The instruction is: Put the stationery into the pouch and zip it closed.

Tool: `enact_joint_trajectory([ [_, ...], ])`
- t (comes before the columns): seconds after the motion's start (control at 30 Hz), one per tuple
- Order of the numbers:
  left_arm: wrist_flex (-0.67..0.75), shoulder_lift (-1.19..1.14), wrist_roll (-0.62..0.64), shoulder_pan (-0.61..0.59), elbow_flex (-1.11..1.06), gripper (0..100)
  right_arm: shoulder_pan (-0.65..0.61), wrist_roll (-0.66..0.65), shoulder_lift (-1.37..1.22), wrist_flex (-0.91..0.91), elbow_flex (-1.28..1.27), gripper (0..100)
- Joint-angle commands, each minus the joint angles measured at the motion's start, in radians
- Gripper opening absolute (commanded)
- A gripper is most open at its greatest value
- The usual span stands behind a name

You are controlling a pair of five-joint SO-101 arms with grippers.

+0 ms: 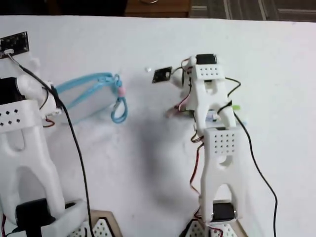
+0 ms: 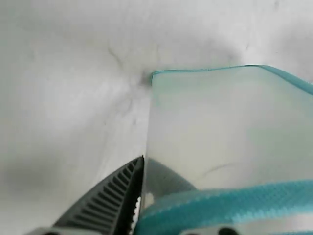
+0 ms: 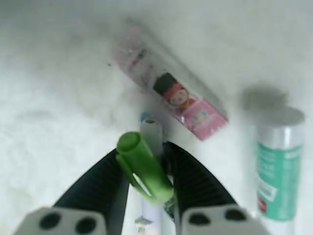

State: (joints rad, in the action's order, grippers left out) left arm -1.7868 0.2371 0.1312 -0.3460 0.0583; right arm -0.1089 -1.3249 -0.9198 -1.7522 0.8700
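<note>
Table (image 1: 276, 59), covered in white, carries both arms and all task items. The left arm (image 1: 24, 148) stands at 8 o'clock in the high view and the right arm (image 1: 219, 148) at 5 o'clock; both extend toward 12 o'clock.

The pouch (image 1: 81, 96) is clear with a teal zipper band. It lies at 10 o'clock from the table centre, and its open mouth faces 3 o'clock. A blue pull loop (image 1: 118, 111) hangs from the mouth end.

The left tool (image 2: 144, 164) is closed on the pouch edge. One ribbed finger (image 2: 115, 203) sits outside the clear wall, and the other shows through the wall.

The glue stick (image 3: 276, 166), with a silver cap and a green label, lies on the table just beside the right tool (image 3: 142, 149).

The pink eraser (image 3: 171, 93), printed with a cartoon figure, lies on the table near the tool tips and apart from the glue stick.

The pen (image 3: 144, 171) has a white barrel and a green cap. The right tool is nearly closed, with its two black fingers against the sides of the pen. In the high view, this tool sits at 3 o'clock from the pouch, well apart from it.
</note>
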Motion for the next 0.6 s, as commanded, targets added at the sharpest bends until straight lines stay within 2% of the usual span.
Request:
enact_joint_trajectory([
  [0.0,0.0,-0.036,-0.012,-0.007,-0.008,2,0.005,0.026,0.137,-0.016,-0.017,1.9],
  [0.37,0.002,0.036,-0.012,-0.002,-0.008,2,-0.031,0.034,0.532,-0.015,-0.324,1.9],
  [0.57,0.002,0.064,-0.012,-0.002,-0.015,2,-0.104,0.157,0.694,-0.01,-0.328,1.9],
])
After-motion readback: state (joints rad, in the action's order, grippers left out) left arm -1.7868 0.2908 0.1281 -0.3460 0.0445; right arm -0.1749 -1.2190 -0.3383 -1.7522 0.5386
